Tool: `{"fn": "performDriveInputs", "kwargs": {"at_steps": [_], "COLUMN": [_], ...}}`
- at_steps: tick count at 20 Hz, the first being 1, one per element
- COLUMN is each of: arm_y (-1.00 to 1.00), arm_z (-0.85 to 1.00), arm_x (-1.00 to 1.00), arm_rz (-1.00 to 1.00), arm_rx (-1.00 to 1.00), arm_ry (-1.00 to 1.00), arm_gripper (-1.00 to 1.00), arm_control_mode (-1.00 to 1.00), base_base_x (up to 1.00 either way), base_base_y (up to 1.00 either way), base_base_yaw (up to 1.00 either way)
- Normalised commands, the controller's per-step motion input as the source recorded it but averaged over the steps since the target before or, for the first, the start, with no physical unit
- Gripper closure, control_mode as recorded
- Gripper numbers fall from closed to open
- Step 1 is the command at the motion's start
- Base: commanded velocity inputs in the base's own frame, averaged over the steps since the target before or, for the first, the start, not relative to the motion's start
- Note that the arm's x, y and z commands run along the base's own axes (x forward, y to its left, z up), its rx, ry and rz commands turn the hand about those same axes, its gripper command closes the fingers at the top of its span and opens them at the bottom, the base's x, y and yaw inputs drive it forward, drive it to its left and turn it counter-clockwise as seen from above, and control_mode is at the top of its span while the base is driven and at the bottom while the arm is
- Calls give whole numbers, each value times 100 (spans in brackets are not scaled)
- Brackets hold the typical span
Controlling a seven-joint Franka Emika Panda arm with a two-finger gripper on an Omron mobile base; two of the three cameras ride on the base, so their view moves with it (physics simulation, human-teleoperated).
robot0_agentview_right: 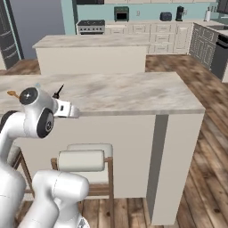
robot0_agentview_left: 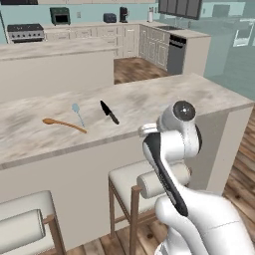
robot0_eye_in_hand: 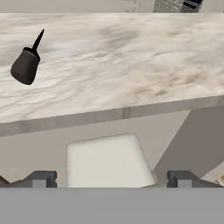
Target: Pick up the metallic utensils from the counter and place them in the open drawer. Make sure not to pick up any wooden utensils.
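Left base view: the knife [robot0_agentview_left: 109, 112], light-blue spoon [robot0_agentview_left: 77, 114] and wooden spoon [robot0_agentview_left: 63, 124] lie together on the counter [robot0_agentview_left: 164, 94], untouched; nothing is picked yet.

Right base view: the arm is low at the counter's near edge.

Hand view: the gripper [robot0_eye_in_hand: 111, 179] is wide open and empty above a stool [robot0_eye_in_hand: 107, 159]; next it must rise and reach left for the knife [robot0_eye_in_hand: 27, 61].
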Motion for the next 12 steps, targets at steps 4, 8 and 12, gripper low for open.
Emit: {"fn": "performDriveInputs", "kwargs": {"at_steps": [4,8,12], "arm_y": [55,27,4], "arm_z": [66,32,2], "arm_x": [74,97,96], "arm_rz": [-7,0,0], "arm_rx": [-2,0,1], "arm_ry": [49,63,64], "arm_gripper": [-100,-100,-100], "arm_control_mode": [-100,-100,-100], "base_base_x": [0,0,0], "base_base_y": [0,0,0], "base_base_yaw": [0,0,0]}}
